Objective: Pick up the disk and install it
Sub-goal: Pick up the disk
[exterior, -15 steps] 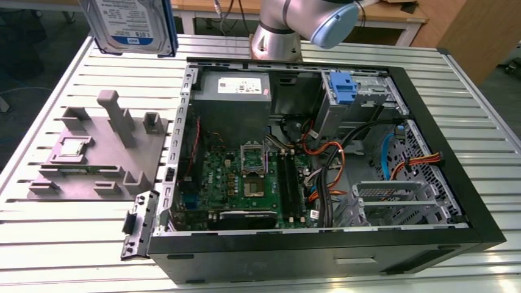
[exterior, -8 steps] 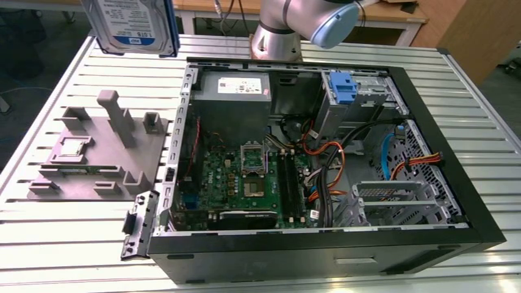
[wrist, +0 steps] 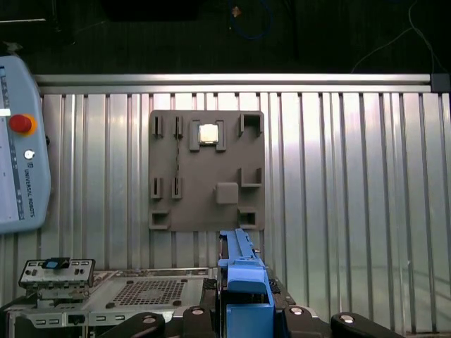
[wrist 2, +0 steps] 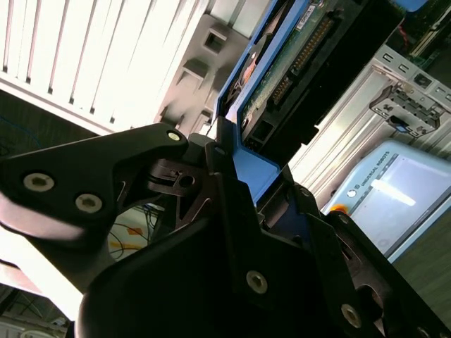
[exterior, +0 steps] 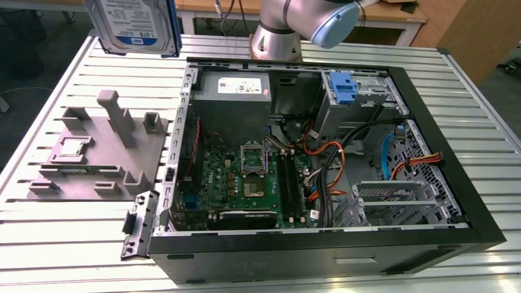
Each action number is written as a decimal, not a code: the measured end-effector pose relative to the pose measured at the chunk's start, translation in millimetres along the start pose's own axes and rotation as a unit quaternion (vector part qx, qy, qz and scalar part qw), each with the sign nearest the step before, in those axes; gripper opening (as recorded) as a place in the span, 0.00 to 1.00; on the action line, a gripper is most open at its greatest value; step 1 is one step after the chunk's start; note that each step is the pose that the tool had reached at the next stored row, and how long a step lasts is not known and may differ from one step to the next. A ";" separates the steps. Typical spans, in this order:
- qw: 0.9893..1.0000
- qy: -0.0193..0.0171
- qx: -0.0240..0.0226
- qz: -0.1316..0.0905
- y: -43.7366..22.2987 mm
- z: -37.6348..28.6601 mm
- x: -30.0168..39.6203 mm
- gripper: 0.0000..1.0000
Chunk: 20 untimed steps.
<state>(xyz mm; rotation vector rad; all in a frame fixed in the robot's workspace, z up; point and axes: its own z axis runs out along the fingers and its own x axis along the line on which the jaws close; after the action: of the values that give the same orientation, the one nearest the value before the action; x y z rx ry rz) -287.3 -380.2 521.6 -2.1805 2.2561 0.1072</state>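
Clearly the disk (exterior: pixel 134 24) is off the table. In the exterior view it hangs at the upper left of the frame, its blue-and-white label turned to the camera and its top cut by the frame edge. In the second wrist view the disk (wrist 2: pixel 282 67) shows its green circuit-board side, and its blue carrier runs into the gripper (wrist 2: pixel 236 169). The black fingers (wrist 2: pixel 225 204) press on the carrier from both sides, so the gripper is clamped on the disk (I see no gap between finger and plastic). In the first wrist view the gripper (wrist: pixel 245 320) has the same blue carrier edge between its two black fingers.

Beyond the carrier, in the first wrist view, the grey fixture block (wrist: pixel 206 172) lies flat on the slatted metal table (wrist: pixel 338 197), with a small square chip (wrist: pixel 208 134) in one of its pockets. A pale teach pendant (wrist: pixel 21 169) with a red button is apart from the block.

In the exterior view the fixture block (exterior: pixel 97 152) is at the middle left, just beside the open computer case (exterior: pixel 326 247), which takes the centre and right. Inside the case, the green motherboard (exterior: pixel 244 177) is at the lower centre and a blue bracket (exterior: pixel 342 88) sits in the drive bay at the upper right. The robot arm (exterior: pixel 301 24) is at the top centre.
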 end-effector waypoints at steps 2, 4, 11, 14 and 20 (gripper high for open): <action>1.000 0.000 0.000 0.000 -0.8 0.0 0.0 0.36; 1.000 0.000 0.000 0.000 -1.7 -0.1 -0.1 0.36; 1.000 0.000 0.000 0.000 -5.5 -0.3 -0.2 0.36; 1.000 0.000 0.000 0.000 -6.5 -0.3 -0.2 0.36; 1.000 0.000 0.000 0.000 -8.3 -0.4 -0.3 0.36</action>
<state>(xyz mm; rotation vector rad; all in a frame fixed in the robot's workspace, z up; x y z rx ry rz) -279.0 -380.2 521.6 -2.1806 2.2561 0.1072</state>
